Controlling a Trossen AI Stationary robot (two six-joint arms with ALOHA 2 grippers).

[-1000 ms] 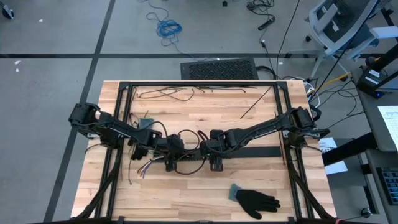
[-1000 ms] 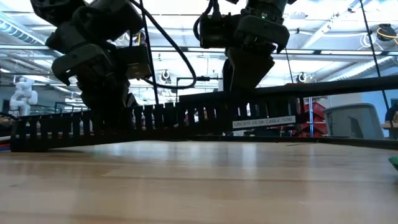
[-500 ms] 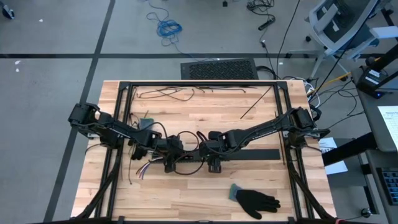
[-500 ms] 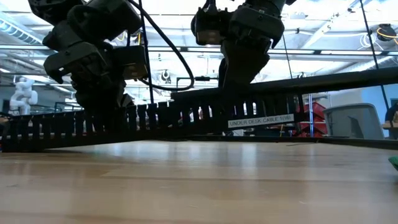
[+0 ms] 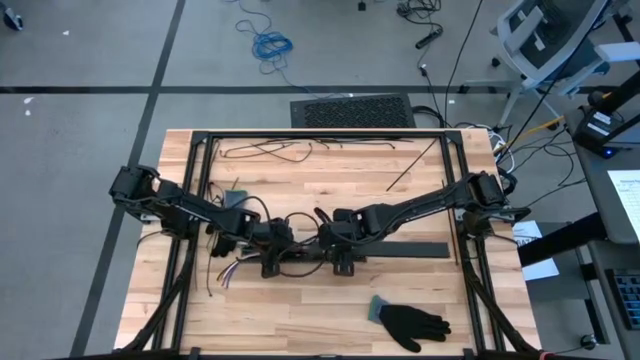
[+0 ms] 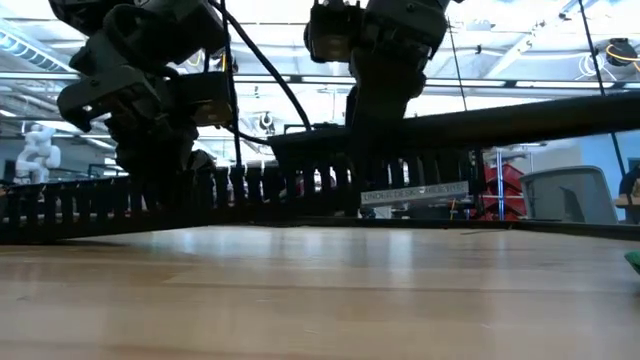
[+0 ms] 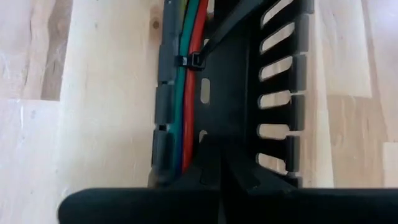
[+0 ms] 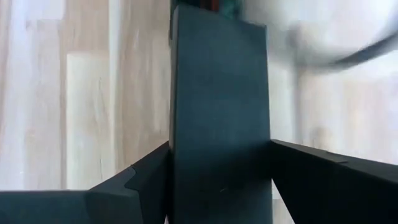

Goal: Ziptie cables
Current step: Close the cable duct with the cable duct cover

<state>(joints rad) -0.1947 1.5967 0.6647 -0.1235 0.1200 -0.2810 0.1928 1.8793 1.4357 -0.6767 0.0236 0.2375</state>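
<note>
A black slotted strip (image 5: 410, 249) lies across the middle of the table, with the cables (image 7: 186, 93), blue, green and orange-red, running along its channel. Their loose ends (image 5: 228, 272) fan out past the strip's left end. A black ziptie (image 7: 191, 61) wraps them. My left gripper (image 5: 270, 262) is shut, down in the channel near the strip's left end. My right gripper (image 5: 340, 262) holds a separate flat cover near the strip's middle. In the low view the strip (image 6: 250, 190) lies on its base, slotted wall toward the camera. My left gripper has its shut fingertips (image 7: 217, 165) on the channel's floor (image 7: 214, 124), beside the cables, slanting down from above. Whether anything thin sits between them I cannot tell. My right gripper pinches the flat cover (image 8: 217, 106) between its two fingers (image 8: 143, 180), across its width. It comes slanting down from above. The cover is tilted up at its right part, its left part low by the strip.
A black glove with a teal cuff (image 5: 410, 322) lies near the front edge. Thin black strands (image 5: 270, 150) and a thin black rod (image 5: 410, 165) lie toward the far edge. Black frame rails (image 5: 195, 200) run along the table's sides.
My right gripper has tipped a little and eased toward the table's left, still holding the cover. The cover has tipped with it: in the low view its right part stands higher than before, while its left part has stayed low.
</note>
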